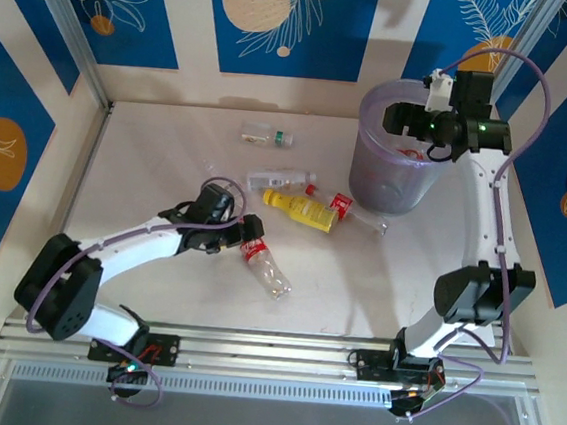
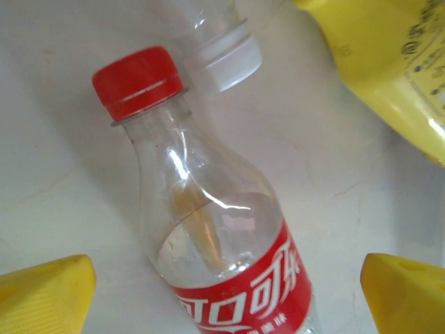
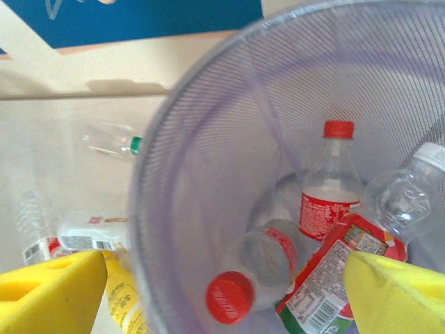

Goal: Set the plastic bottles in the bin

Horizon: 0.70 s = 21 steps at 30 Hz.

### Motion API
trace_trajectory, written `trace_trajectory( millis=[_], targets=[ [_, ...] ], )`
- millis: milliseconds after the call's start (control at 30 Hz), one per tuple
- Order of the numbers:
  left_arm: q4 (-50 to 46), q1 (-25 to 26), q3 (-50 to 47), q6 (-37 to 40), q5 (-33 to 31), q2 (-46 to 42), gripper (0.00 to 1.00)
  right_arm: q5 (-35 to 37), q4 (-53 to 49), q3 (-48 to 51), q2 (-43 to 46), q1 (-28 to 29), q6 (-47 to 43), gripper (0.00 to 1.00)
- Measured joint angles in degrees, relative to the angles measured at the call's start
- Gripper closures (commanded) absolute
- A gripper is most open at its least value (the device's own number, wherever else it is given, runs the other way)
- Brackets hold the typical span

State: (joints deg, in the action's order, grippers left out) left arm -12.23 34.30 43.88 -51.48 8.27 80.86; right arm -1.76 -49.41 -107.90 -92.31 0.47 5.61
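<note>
Working mid-task, we hold our left claw spread wide, low over a red-capped bottle lying on the table, with a pad on either side of its labelled body. Next, we judge, it must settle lower and close squarely so the bottle cannot roll. Our right claw hangs spread and empty above the bin, where several bottles lie. The left arm reaches low and forward; the right rears high.
</note>
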Motion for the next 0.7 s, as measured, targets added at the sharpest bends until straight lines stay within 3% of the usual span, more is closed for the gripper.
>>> trace_trajectory(
  millis=[300,700],
  targets=[
    [4.6,1.2,-0.1,-4.1,-0.9,3.9,0.10,-0.7,0.9,4.4,9.7,4.2,1.1,0.12],
    [9.5,1.2,-0.3,-6.1,-1.1,7.6,0.21,-5.3,2.0,18.9,13.6,17.9,3.1,0.12]
  ],
)
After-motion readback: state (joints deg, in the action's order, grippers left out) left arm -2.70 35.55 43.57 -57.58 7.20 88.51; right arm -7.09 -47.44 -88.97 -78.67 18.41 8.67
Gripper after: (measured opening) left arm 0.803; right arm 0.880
